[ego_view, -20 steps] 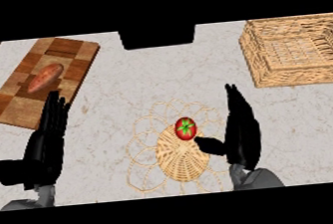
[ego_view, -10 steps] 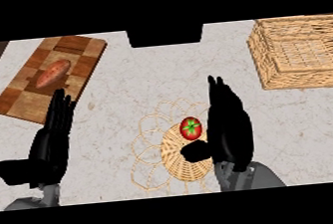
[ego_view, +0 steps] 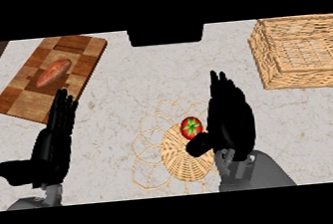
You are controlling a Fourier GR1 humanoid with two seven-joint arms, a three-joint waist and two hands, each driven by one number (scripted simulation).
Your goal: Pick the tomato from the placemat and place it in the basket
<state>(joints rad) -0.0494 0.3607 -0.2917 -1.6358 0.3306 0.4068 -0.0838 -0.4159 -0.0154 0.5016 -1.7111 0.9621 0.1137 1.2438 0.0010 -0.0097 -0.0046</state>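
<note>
Resting on the woven placemat (ego_view: 179, 153), the tomato (ego_view: 191, 127) sits just beside the right robot hand (ego_view: 228, 123), whose fingers are straight.

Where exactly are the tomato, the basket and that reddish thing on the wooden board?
tomato (ego_view: 191, 127): head view, on its green stem top.
basket (ego_view: 268, 70): head view, on its woven left wall.
reddish thing (ego_view: 53, 72): head view, on the middle of its upper surface; it lies on the wooden board (ego_view: 17, 104).

right hand (ego_view: 229, 123): moved in | now just beside tomato (ego_view: 191, 127) | fingers straight
</note>
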